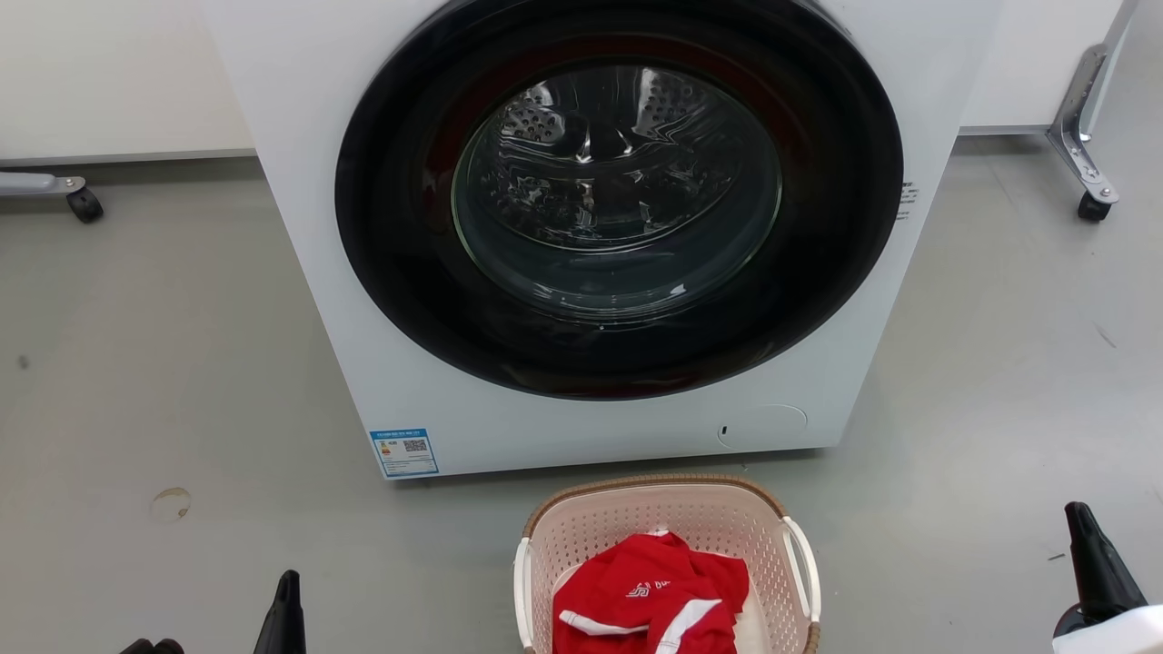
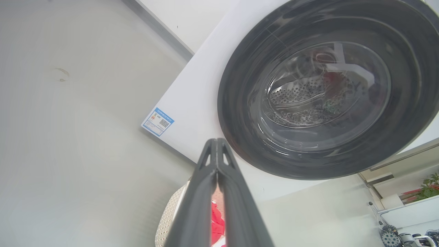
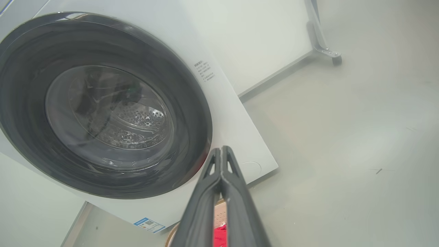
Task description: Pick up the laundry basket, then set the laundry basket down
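1. Sitting on the grey floor (image 1: 182,363), the basket (image 1: 600,531) is just in front of the washer (image 1: 581,436), roughly centred below its round dark door (image 1: 409,272).
2. A red garment (image 1: 650,595) with white trim lies crumpled inside the basket.
3. The basket's white handles (image 1: 804,563) stand at its left and right sides, and nothing touches them.
4. The left end effector (image 1: 290,581) hangs low to the basket's left, well apart from it. Its fingers are pressed together on nothing.
5. The right end effector (image 1: 1079,518) is off to the basket's right, also well apart, with its fingers pressed tight and nothing between them.
6. Both end effectors point toward the washer.
7. The washer's door is closed, and the steel drum shows through the glass.
8. A blue label (image 1: 404,451) sits at the lower left corner of the washer's front.
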Available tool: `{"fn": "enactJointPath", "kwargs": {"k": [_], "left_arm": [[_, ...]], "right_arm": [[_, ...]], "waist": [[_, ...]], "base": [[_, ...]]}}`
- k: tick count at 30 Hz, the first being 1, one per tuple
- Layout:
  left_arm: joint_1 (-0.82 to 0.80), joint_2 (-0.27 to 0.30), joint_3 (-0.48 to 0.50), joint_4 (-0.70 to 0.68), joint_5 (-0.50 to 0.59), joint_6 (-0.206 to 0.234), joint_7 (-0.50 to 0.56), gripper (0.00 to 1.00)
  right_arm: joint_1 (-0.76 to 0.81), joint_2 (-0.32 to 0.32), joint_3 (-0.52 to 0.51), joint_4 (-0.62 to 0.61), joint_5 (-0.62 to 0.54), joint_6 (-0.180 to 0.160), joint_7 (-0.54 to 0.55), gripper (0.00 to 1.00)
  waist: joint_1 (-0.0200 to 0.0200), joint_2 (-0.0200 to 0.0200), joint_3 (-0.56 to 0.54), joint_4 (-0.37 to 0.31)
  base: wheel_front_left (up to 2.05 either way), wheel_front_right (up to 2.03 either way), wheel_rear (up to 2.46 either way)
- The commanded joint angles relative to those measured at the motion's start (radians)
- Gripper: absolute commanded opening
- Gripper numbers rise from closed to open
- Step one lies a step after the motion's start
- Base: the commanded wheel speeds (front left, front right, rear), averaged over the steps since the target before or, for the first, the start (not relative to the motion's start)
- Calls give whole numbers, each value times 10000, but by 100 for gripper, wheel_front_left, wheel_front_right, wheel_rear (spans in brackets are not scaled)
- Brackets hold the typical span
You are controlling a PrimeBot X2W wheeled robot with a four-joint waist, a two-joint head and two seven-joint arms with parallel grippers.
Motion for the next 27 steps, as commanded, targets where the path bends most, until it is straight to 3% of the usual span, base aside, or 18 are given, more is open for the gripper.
{"fn": "enactJointPath", "kwargs": {"k": [1, 27], "left_arm": [[-598, 69, 237, -229, -319, -131, 80, 0], [-1190, 1, 680, -83, -3129, -463, 762, 0]], "right_arm": [[-570, -235, -46, -185, 320, 23, 89, 0], [-1241, -127, -464, 133, 3193, 32, 806, 0]], "waist": [[-1, -1, 9, 2], [-1, -1, 163, 25]], "base": [[0, 0, 0], [0, 0, 0]]}}
